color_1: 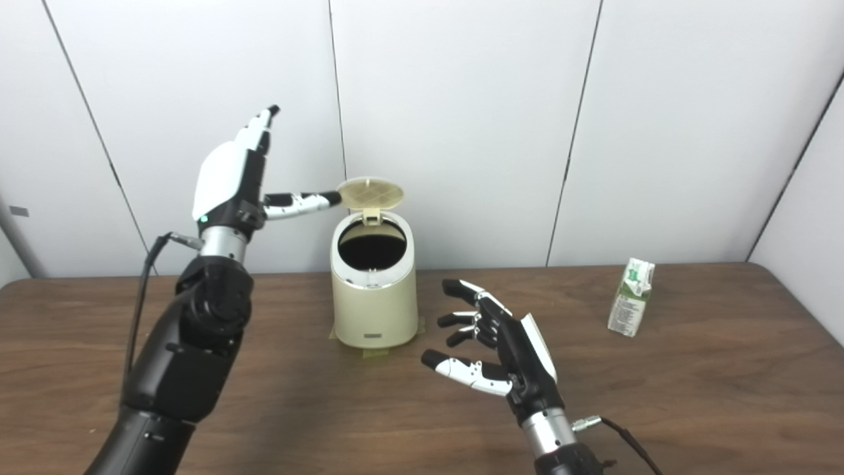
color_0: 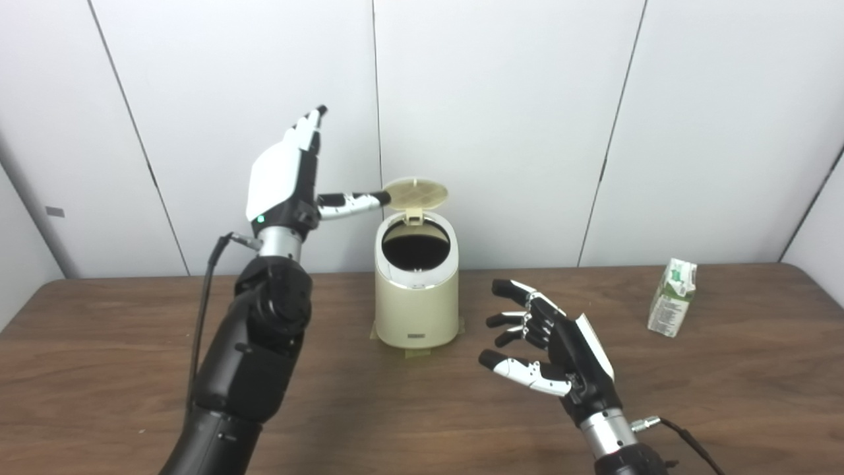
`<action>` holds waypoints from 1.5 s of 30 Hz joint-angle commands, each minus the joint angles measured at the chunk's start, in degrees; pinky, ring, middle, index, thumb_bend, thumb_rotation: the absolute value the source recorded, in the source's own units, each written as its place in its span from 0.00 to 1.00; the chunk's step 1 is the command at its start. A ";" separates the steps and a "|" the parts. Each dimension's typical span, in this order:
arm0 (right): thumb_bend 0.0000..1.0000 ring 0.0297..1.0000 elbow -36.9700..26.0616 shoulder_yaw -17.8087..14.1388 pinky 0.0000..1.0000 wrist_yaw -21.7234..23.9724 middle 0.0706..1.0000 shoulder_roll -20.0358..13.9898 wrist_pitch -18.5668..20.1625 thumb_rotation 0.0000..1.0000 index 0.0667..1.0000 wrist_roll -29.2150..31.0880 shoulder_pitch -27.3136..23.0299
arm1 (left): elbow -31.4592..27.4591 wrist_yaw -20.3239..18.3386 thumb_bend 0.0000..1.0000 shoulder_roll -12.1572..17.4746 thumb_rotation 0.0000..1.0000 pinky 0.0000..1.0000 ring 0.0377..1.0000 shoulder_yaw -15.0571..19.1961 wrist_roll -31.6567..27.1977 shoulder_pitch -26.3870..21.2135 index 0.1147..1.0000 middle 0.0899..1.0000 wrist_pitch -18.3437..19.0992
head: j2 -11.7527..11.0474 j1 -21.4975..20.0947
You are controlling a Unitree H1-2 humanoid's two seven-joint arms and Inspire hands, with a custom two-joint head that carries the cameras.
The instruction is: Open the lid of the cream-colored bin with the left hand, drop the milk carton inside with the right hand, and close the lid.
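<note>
Dark brown wood-grain table (color_0: pixel 422 422) is filling the lower half of both views, rounded corners showing at the far edge; its surface is looking bare apart from the task items and arms. Nearest the camera, the right hand (color_0: pixel 560 359) is hovering well above the table in front and to the right of the bin, released, fingers spread apart and holding nothing, palm turned toward the bin. A thin black cable (color_0: pixel 689 439) is trailing off its wrist toward the bottom edge. The left arm is rising from the bottom-left corner, black forearm angled upward, another cable looping beside it.

Mid-table, the cream-colored cylindrical plastic bin (color_0: pixel 417 293) is standing upright on a small patch of tape, dark opening showing at the top. Its round cream lid (color_0: pixel 417 193) is standing tipped up and back on the rear hinge, open. The left hand (color_0: pixel 285 175) is raised beside the bin, fingers pointing upward and close together, not grasping; its thumb is reaching sideways with the tip touching or just beside the lid's left edge, cannot tell which.

The small white-and-green milk carton (color_0: pixel 672 297) is standing upright on the table well apart to the right of the bin, near the far edge, untouched, nothing between it and the right hand.

Behind the table, white wall panels (color_0: pixel 501 99) with thin dark seams are closing off the room
</note>
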 commanded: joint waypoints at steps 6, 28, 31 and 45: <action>0.56 0.66 -1.33 -0.99 0.50 -0.07 0.82 -0.86 -1.52 0.29 0.78 1.16 -1.44 | -9.44 -9.77 0.79 -0.16 0.28 0.75 0.87 5.12 -20.31 11.33 0.92 0.89 -2.62 | 0.00 0.11; 0.77 0.69 2.40 -10.89 0.63 0.92 0.82 -15.72 -4.91 0.25 0.82 2.39 -5.04 | 0.80 -16.66 0.58 2.21 0.08 0.49 0.59 5.69 -31.35 30.65 0.67 0.65 -36.50 | -1.70 -8.70; 0.75 0.70 -2.08 -11.94 0.61 2.26 0.82 -19.53 0.48 0.19 0.84 2.48 -5.83 | 0.57 -16.87 0.56 2.75 0.05 0.48 0.59 5.78 -31.72 30.81 0.68 0.66 -35.91 | -2.79 -12.09; 0.83 0.94 3.63 -14.12 0.87 2.56 0.96 -34.34 8.41 0.13 0.90 -6.74 -13.51 | 0.10 -17.34 0.52 4.65 0.01 0.49 0.64 6.06 -33.44 30.81 0.69 0.71 -29.94 | -5.11 -20.52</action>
